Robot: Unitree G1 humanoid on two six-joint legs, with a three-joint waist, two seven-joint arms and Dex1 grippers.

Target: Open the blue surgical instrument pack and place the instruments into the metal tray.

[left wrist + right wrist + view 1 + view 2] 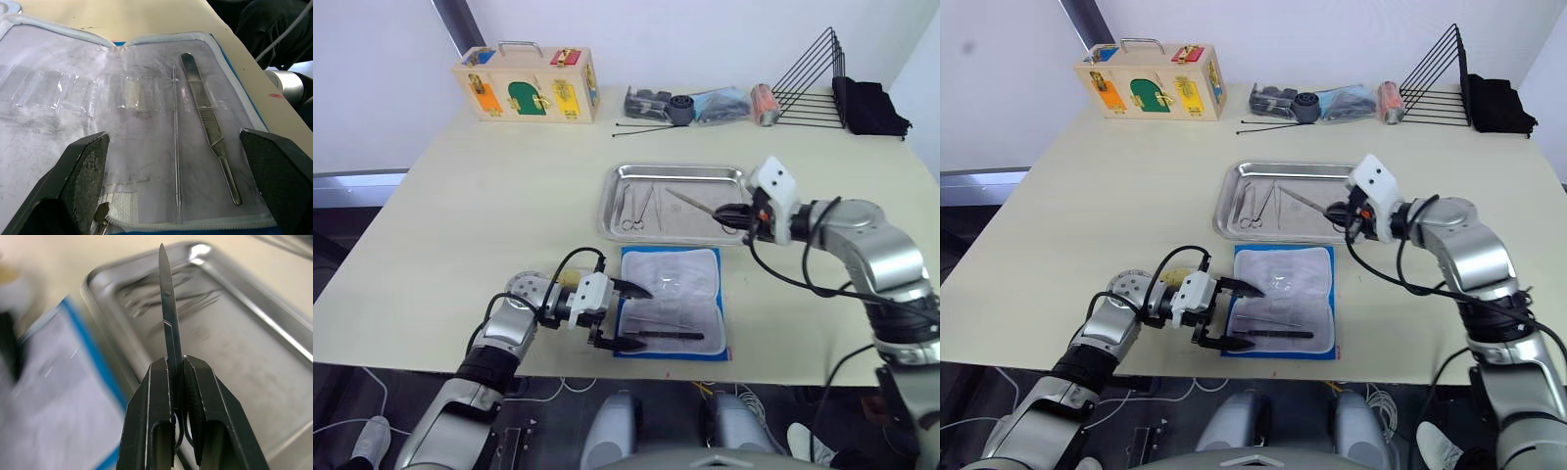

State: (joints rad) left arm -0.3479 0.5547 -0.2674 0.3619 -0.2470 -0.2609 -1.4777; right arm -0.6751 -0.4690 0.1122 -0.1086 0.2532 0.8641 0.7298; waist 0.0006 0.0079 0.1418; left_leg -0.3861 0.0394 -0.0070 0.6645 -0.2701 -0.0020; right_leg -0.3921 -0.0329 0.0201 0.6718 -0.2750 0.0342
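Nearest you, at the front edge of the pale table (460, 206), the bright-blue fabric surgical instrument pack (670, 303) lies unzipped and flat, its grey-white lining with clear pockets facing up. Your left gripper (625, 315) sits over the pack's left side with its black fingers spread wide and nothing between them. Inside the pack you still have two of the instruments: a flat steel scalpel handle with a ribbed grip (210, 131) and, just beside it, a thin straight metal probe (175, 147).

Beyond the pack, toward the middle of the table, stands the shallow shiny steel tray (677, 201). Your right gripper (737, 214) hovers over the tray's right end, clamped on the handle of slim silvery pointed scissors (167, 325), blade pointing across the tray. One ring-handled tool and some slim ones without rings already lie in the tray's left half.

So you look to be mid-transfer, well past halfway. Your next move is probably to lower the scissors and let go inside the rim, then have the left gripper close on the scalpel handle.

Along the far edge sit a wooden latch box (527, 85) and a black wire rack (813, 83). No writing can be read.
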